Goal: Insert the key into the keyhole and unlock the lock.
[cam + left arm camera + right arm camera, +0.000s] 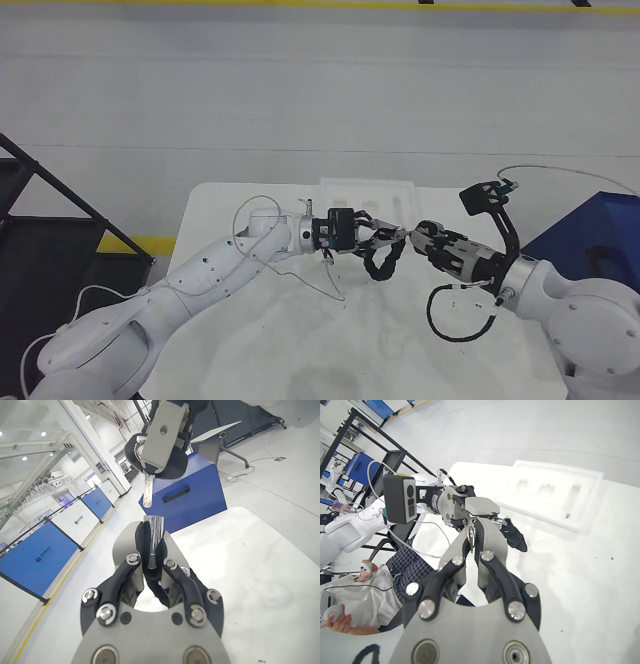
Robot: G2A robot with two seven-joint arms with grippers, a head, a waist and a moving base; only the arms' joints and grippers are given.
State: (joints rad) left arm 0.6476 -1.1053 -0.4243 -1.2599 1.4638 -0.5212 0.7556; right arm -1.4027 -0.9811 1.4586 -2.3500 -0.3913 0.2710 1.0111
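Observation:
My left gripper (152,543) is shut on a chrome lock cylinder (154,523), whose end face points at the key. The lock's black cable loop (383,262) hangs below it over the table's middle. My right gripper (473,530) is shut on the key's silver head, with the key ring (470,536) between its fingers. In the left wrist view the silver key (148,491) points blade-first at the cylinder, with a small gap between its tip and the cylinder face. From above, the left gripper (378,240) and right gripper (412,238) face each other tip to tip.
A white foam tray (366,192) with recesses lies at the far edge of the white table (300,340). A blue cabinet (590,235) stands off the table's right side and a black rack (40,230) off its left.

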